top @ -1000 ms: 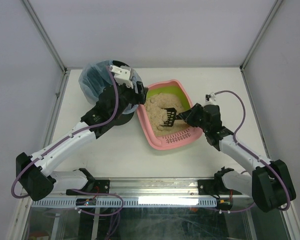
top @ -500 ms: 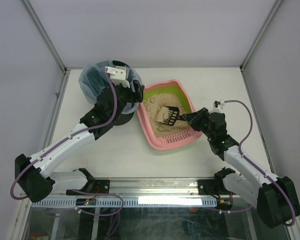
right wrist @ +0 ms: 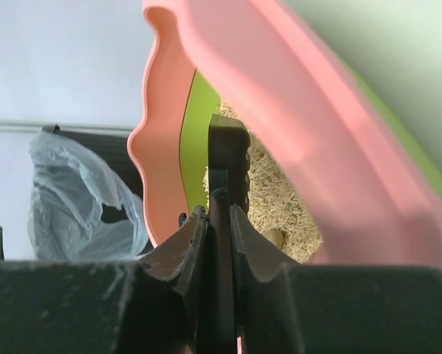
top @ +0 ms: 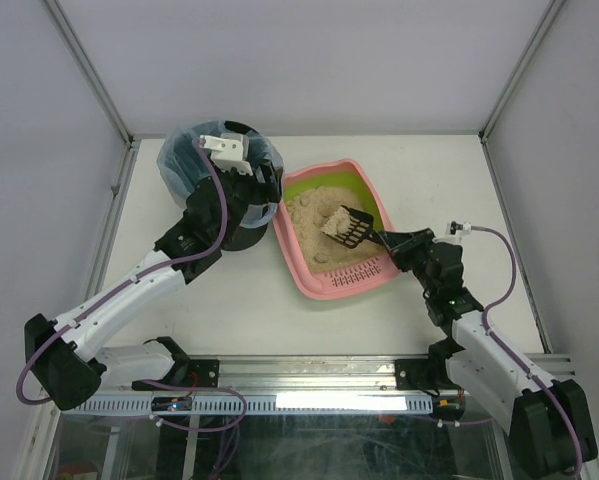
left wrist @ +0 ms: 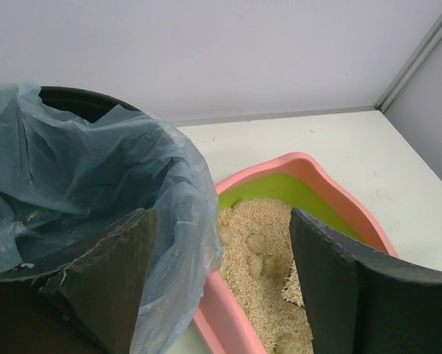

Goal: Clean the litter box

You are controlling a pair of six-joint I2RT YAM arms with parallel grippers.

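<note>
The pink litter box (top: 324, 290) with its lime-green inner rim holds tan litter (top: 314, 235) at mid-table. My right gripper (top: 391, 240) is shut on the handle of a small black slotted scoop (top: 353, 228). The scoop hangs above the litter with a pale clump (top: 332, 226) on it. The right wrist view shows the jaws (right wrist: 219, 214) pinching the scoop handle (right wrist: 228, 158), with the pink rim (right wrist: 158, 147) close by. My left gripper (top: 262, 195) is open between bin and box. Between its fingers (left wrist: 110, 284) lie the bag edge and the litter (left wrist: 257, 254), ungripped.
A black round bin lined with a blue plastic bag (top: 184, 160) stands just left of the litter box, touching or nearly touching its pink rim (left wrist: 327, 188). Several clumps (left wrist: 256, 243) lie in the litter. White walls with metal posts enclose the table on three sides.
My right arm has drawn back to the right and lifted the scoop out of the litter with a clump on it. The left gripper has shifted slightly towards the bin and opened wider.
</note>
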